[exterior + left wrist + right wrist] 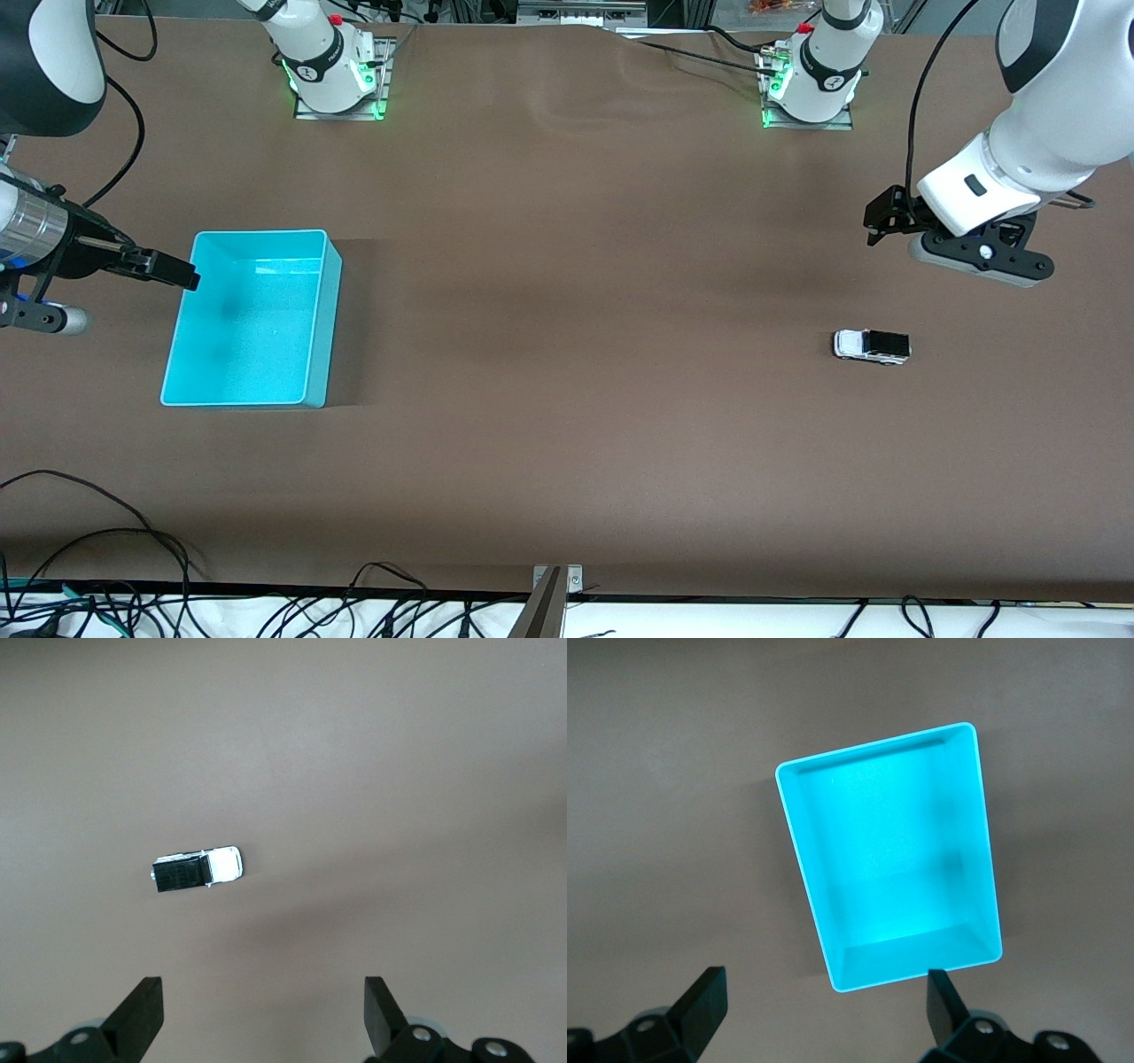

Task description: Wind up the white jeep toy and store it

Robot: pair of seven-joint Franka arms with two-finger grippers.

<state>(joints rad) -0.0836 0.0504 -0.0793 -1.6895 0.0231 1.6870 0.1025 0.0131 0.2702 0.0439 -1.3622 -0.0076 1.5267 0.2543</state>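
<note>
Front view: the white jeep toy [871,346] sits on the table at 7 o'clock below the left gripper [889,219], jaws apart, empty.

Left wrist view: the jeep lies off-centre; a misaligned descent could knock it rolling.

Right wrist view: the right gripper [824,1003], released, waits over the empty turquoise bin [816,868].

White arms [1045,97] with black joints, black tools, green-lit bases.

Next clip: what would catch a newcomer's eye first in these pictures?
The turquoise bin stands out most, open and with nothing in it, toward the right arm's end of the table. Next comes the white jeep toy, alone on the brown table toward the left arm's end. The left gripper hangs open above the table near the jeep, and the right gripper hangs open beside the bin.
</note>
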